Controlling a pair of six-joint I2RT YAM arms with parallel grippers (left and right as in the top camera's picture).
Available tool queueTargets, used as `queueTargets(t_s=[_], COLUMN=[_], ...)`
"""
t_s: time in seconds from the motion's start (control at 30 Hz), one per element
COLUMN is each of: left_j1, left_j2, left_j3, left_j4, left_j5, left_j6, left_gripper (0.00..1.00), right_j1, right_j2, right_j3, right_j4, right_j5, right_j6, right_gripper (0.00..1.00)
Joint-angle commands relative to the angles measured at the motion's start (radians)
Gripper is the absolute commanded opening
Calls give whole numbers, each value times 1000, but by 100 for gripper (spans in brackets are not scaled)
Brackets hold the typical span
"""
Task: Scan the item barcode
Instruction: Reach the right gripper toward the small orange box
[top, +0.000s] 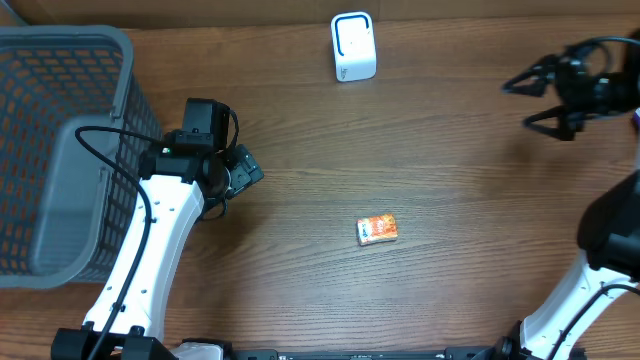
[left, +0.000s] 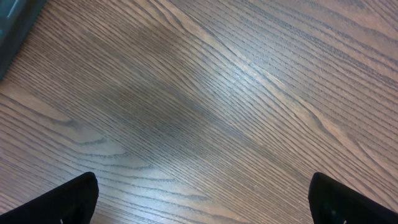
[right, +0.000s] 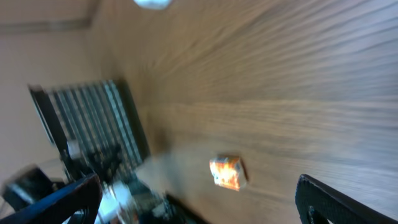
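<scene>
The packet lay flat on the tabletop, well apart from the scanner. The right fingers and left fingers were spread open, holding nothing. A good pickup would probably pinch the packet's edges, leaving its printed faces clear for the scanner.

Matt wood-grain table, grey plastic mesh basket, smooth white plastic scanner.
</scene>
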Motion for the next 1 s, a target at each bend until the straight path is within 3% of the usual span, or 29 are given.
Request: queueTargets(t_s=[0.0, 0.17, 0.4, 0.63, 0.73, 0.97], left_j1=[-1, -1, -1, -1, -1, -1], left_j2=[4, 4, 4, 4, 4, 4], left_j3=[0, 0, 0, 0, 0, 0], left_j4=[0, 0, 0, 0, 0, 0], left_j5=[2, 2, 2, 2, 2, 2], left_j6=[-10, -10, -10, -10, -10, -10], left_gripper=[100, 100, 100, 100, 100, 100], right_j1=[36, 75, 98, 193, 251, 401], right_j2=[-50, -130, -428, -714, -788, -831], right_j3=[-2, -15, -174, -544, -734, -1080], right_j4=[-1, -1, 48, 238, 340, 627], right_j5=[24, 72, 328, 356, 356, 340], right_j6=[-4, 77, 263, 502, 694, 1073], right_gripper=[99, 99, 100, 100, 100, 100])
